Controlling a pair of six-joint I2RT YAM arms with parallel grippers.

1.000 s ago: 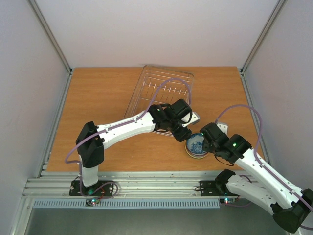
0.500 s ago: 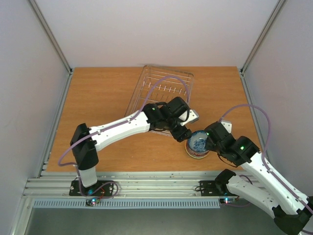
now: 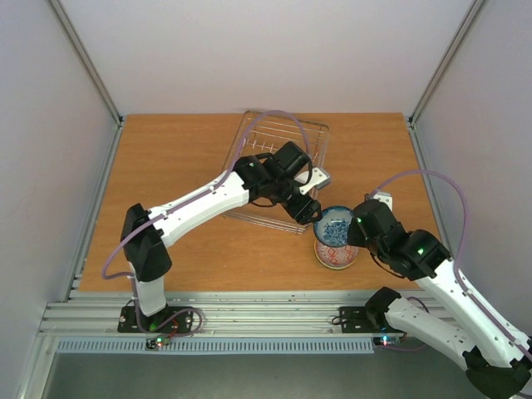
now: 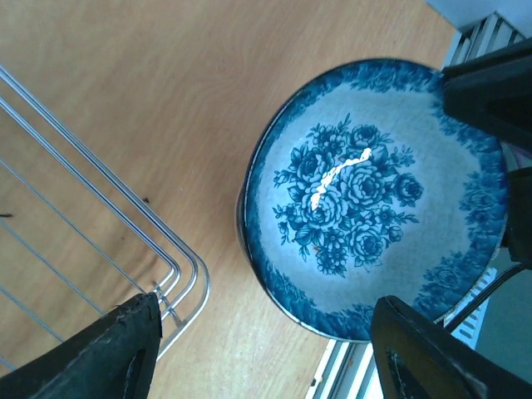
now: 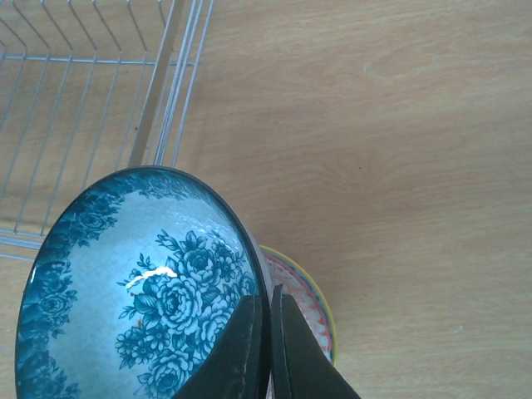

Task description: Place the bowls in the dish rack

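My right gripper (image 5: 268,337) is shut on the rim of a blue-and-white flowered bowl (image 5: 141,291) and holds it tilted above a stack of bowls. The stack's top bowl (image 5: 309,303) has a red inside and a yellow rim. In the top view the lifted bowl (image 3: 335,226) hangs over the stack (image 3: 337,258), with the right gripper (image 3: 356,229) at its right edge. My left gripper (image 3: 309,209) is open and empty just left of the bowl, at the dish rack's near right corner. In the left wrist view the bowl (image 4: 374,199) lies past my left gripper (image 4: 266,357).
The wire dish rack (image 3: 278,154) stands at the table's middle back, its corner close to the bowl in both wrist views (image 4: 125,241) (image 5: 91,108). The table's front rail (image 3: 249,316) runs just in front of the stack. Bare wood lies left and right of the rack.
My right gripper has lifted the blue-and-white bowl off the stack and tilted it. My left gripper has drawn back a little toward the rack.
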